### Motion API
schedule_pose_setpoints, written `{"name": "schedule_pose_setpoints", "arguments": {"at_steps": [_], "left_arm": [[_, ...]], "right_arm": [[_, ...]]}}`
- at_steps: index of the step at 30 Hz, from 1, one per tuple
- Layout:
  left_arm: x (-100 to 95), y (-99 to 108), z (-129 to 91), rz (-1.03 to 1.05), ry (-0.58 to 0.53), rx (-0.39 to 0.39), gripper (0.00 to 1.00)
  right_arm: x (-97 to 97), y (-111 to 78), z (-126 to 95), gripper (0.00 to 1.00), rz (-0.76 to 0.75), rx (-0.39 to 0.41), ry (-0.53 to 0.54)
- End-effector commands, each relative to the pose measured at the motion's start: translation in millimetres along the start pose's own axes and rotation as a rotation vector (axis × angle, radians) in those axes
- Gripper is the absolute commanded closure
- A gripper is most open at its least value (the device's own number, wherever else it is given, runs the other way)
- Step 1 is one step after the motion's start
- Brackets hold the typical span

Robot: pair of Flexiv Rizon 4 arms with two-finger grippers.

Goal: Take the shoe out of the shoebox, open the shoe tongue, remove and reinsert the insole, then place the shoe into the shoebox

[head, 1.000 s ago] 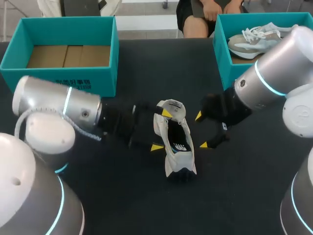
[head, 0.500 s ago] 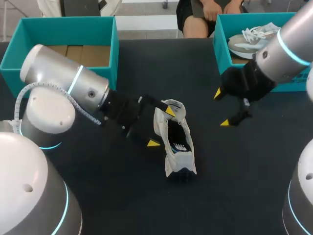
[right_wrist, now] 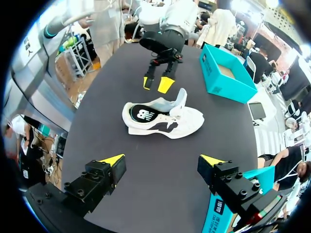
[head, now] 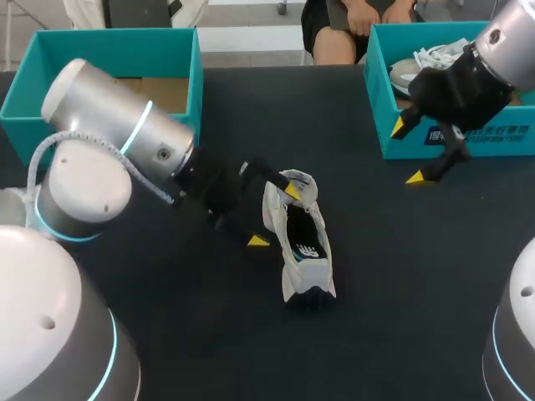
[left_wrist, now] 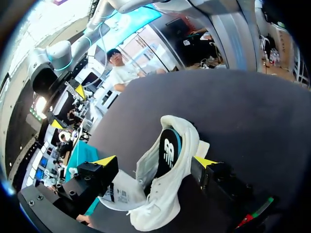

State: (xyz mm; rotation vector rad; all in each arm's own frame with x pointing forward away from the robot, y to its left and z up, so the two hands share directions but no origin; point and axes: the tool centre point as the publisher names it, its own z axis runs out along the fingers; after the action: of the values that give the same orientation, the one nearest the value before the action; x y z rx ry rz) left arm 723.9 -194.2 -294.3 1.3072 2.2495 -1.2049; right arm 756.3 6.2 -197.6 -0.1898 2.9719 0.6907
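Noted a teal shoebox well left of the white shoe. Found the left gripper spread open at the shoe's tongue. Saw the shoe on the table, outside both boxes. Found the right gripper open, well right of the shoe, before a second shoebox.

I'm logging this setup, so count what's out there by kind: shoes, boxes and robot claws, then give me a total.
Shoes: 2, the loose shoe and the boxed shoe
Teal boxes: 2, the left box and the right box
Claws: 2, the left claw and the right claw
Total: 6
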Motion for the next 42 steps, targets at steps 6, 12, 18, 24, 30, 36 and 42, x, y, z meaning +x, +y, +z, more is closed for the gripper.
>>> {"name": "schedule_pose_setpoints", "arguments": {"at_steps": [6, 12, 18, 24, 30, 36, 42], "left_arm": [[-48.2, -6, -2, 0.107, 0.38, -0.127, 1.0], [-51.7, -11, 1, 0.223, 0.409, -0.281, 1.0], [-51.7, -11, 1, 0.223, 0.409, -0.281, 1.0], [-51.7, -11, 1, 0.223, 0.409, -0.281, 1.0], [-47.2, -16, 11, 0.208, 0.506, -0.246, 1.0], [-31.9, -13, 28, 0.193, 0.631, -0.194, 1.0], [-16.7, -5, 43, 0.184, 0.679, -0.187, 1.0]], "right_arm": [[3.2, -0.5, 0, 0.0, 0.0, 0.001, -0.006], [3.2, -0.5, 0, 0.0, 0.0, 0.001, -0.006], [3.2, -0.5, 0, 0.0, 0.0, 0.001, -0.006], [3.2, -0.5, 0, 0.0, 0.0, 0.001, -0.006], [3.2, -0.5, 0, 0.0, 0.0, 0.001, -0.006], [3.2, -0.5, 0, 0.0, 0.0, 0.001, -0.006], [3.2, -0.5, 0, 0.0, 0.0, 0.001, -0.006]]}}
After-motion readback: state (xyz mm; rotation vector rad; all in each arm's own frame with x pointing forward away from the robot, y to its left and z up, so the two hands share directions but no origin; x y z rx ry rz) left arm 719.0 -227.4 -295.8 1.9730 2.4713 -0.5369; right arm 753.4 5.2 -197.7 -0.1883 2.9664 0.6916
